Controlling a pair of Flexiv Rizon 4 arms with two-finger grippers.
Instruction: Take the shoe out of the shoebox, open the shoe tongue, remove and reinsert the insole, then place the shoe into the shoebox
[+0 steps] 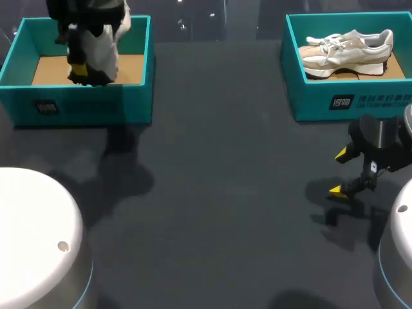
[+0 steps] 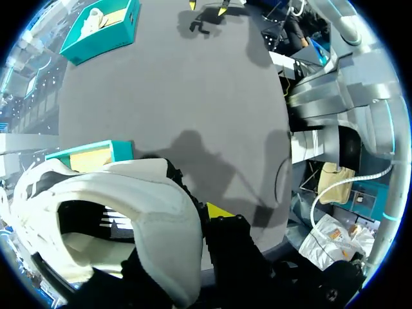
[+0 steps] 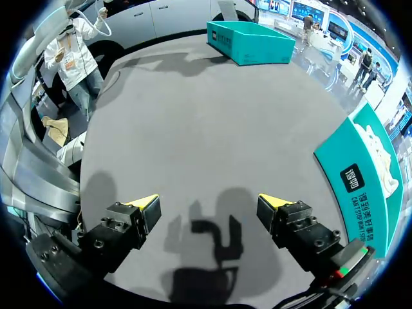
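Observation:
A white shoe [image 1: 103, 48] is held over the left teal shoebox [image 1: 84, 103]. My left gripper [image 1: 78, 64] is shut on it. In the left wrist view the shoe [image 2: 122, 199] fills the foreground. My left gripper [image 2: 205, 215] pinches its collar, with one yellow tip showing and the other hidden behind the shoe. That box [image 2: 90, 154] lies beneath. My right gripper [image 1: 340, 172] stands open and empty above the table, in front of the right teal shoebox [image 1: 347, 100]. Its wrist view shows the fingers of my right gripper [image 3: 209, 206] spread wide.
The right box holds a beige-and-white shoe [image 1: 347, 48], also seen as the shoe [image 3: 380, 151] in the box [image 3: 354, 180] beside my right gripper. The dark table [image 1: 219, 193] stretches between the boxes. White rounded arm bases [image 1: 32, 232] stand at the front corners.

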